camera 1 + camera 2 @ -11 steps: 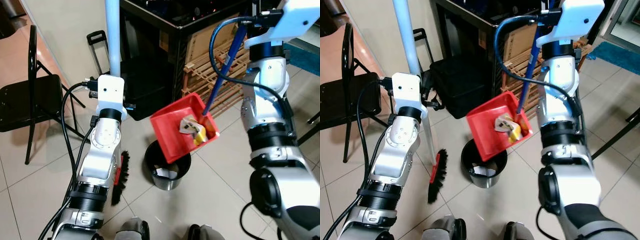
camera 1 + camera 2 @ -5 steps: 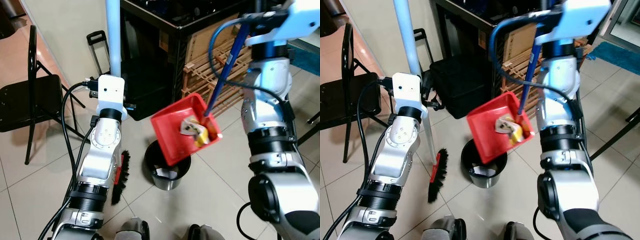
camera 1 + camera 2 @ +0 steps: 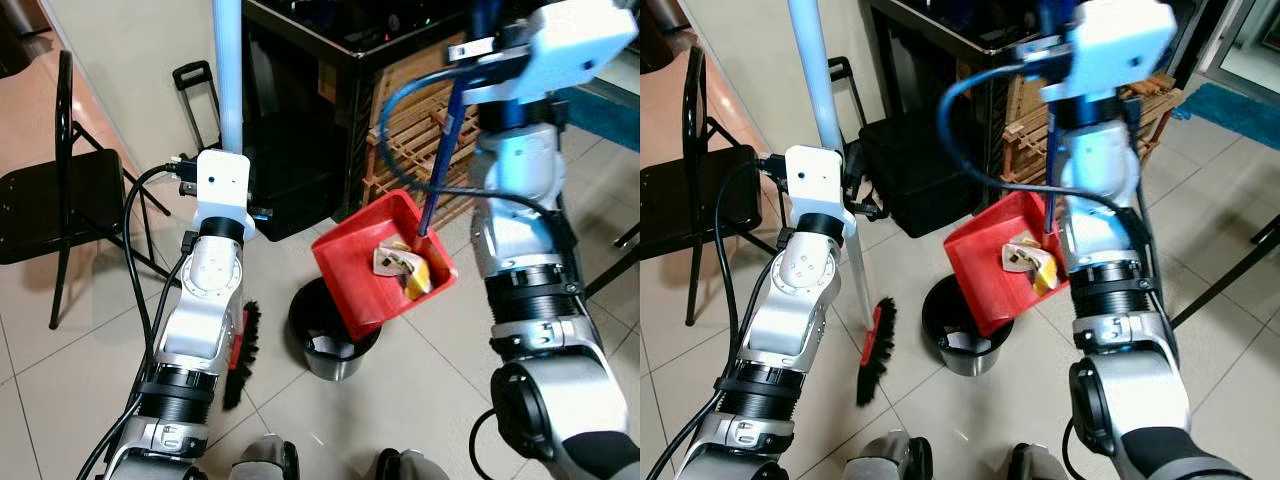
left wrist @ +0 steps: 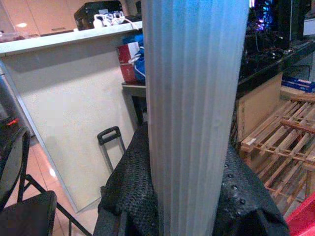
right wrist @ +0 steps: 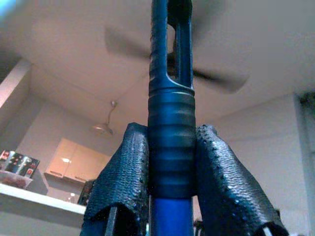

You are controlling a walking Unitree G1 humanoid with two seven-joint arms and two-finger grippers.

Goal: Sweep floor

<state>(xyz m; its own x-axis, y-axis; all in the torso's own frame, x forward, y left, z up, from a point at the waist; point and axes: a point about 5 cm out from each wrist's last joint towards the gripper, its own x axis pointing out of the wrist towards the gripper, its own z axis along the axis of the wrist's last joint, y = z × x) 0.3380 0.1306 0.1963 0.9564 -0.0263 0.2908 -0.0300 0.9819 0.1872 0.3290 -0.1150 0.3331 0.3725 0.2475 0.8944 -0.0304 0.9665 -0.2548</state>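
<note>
A red dustpan (image 3: 385,265) hangs tilted over the rim of a black bin (image 3: 330,340) on the tiled floor. Crumpled white and yellow trash (image 3: 405,272) lies in the pan near its blue handle (image 3: 440,150). My right gripper (image 5: 170,177) is raised high and shut on the top of that handle. My left gripper (image 4: 189,196) is shut on the pale blue broom pole (image 3: 228,70), which stands upright. The broom's black bristles (image 3: 243,350) rest on the floor left of the bin.
A black folding chair (image 3: 50,200) stands at the left. A black shelf unit (image 3: 330,60) and wooden slatted racks (image 3: 410,130) are close behind the bin. A black trolley handle (image 3: 200,90) leans by the wall. A blue mat (image 3: 1240,105) lies far right.
My right wrist has swung left, and the dustpan has shifted slightly right and down over the bin. The trash stays in the pan. The left arm and broom have not moved.
</note>
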